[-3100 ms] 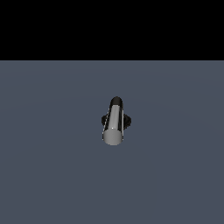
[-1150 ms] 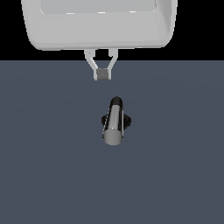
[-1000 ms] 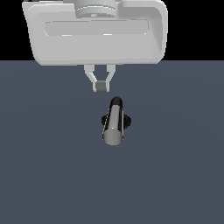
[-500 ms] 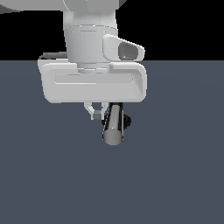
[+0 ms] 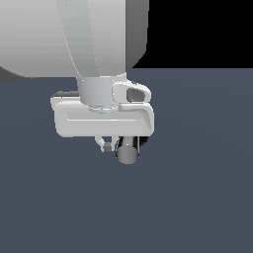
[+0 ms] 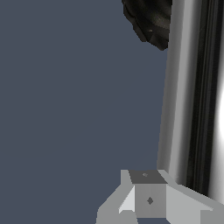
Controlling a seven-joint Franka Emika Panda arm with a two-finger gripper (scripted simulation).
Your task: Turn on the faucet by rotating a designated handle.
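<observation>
The faucet's black ridged base point(image 6: 151, 19) shows in the wrist view. In the exterior view only a dark sliver of the faucet point(image 5: 144, 142) shows under the white hand. The handle point(image 5: 127, 154), a shiny grey bar, points its flat round end toward the exterior camera. It fills one side of the wrist view point(image 6: 192, 96). My gripper point(image 5: 106, 146) is shut and empty. It hangs low, close against the handle's side on the exterior view's left. In the wrist view the gripper point(image 6: 146, 199) sits right beside the bar. Whether it touches is unclear.
The white arm point(image 5: 74, 34) and its hand point(image 5: 104, 121) cover the upper left of the exterior view and hide most of the faucet. Flat grey-blue floor point(image 5: 197, 197) lies all around.
The arm has come down and away from the exterior camera. The shut gripper has dropped from above the handle to beside the handle. The handle has not visibly turned.
</observation>
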